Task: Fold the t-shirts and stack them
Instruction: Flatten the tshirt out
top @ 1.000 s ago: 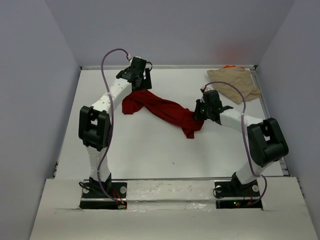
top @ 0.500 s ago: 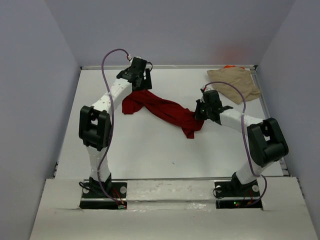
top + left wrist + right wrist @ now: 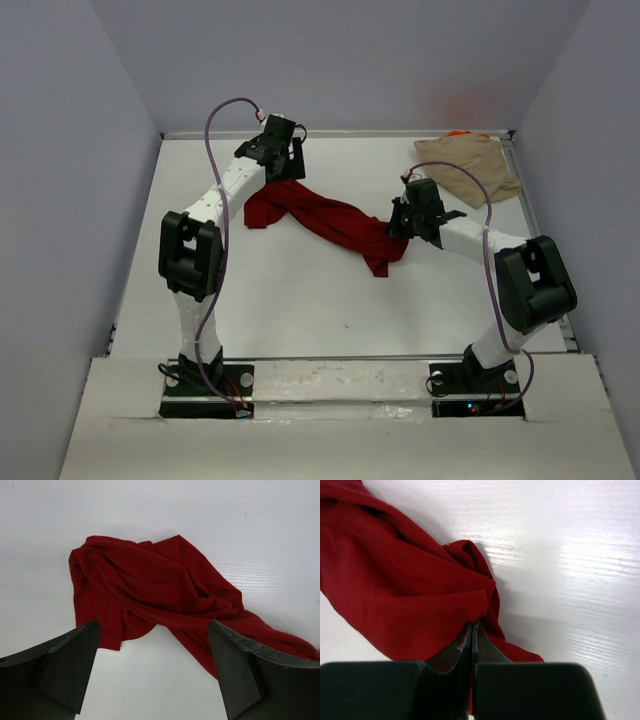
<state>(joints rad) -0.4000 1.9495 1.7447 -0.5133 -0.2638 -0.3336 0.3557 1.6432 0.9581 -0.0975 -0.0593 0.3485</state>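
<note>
The dark red t-shirt (image 3: 322, 216) lies crumpled in a long diagonal band across the middle of the table. My left gripper (image 3: 283, 170) hovers open over the shirt's back left end, its fingers (image 3: 75, 660) wide apart with only cloth (image 3: 150, 585) and bare table between them. My right gripper (image 3: 400, 228) is shut on a fold at the shirt's right end (image 3: 395, 580), the fingertips (image 3: 472, 626) pinching the fabric. A tan t-shirt (image 3: 470, 165) lies flat at the back right corner, with a sliver of orange fabric (image 3: 460, 133) showing behind it.
The white table (image 3: 300, 300) is walled by grey panels on the left, back and right. A raised rim (image 3: 330, 132) runs along the back edge. The arm bases (image 3: 205, 385) stand at the near edge.
My right gripper has pinched fully shut on the red shirt's fold. Neither arm nor the shirts have shifted noticeably.
</note>
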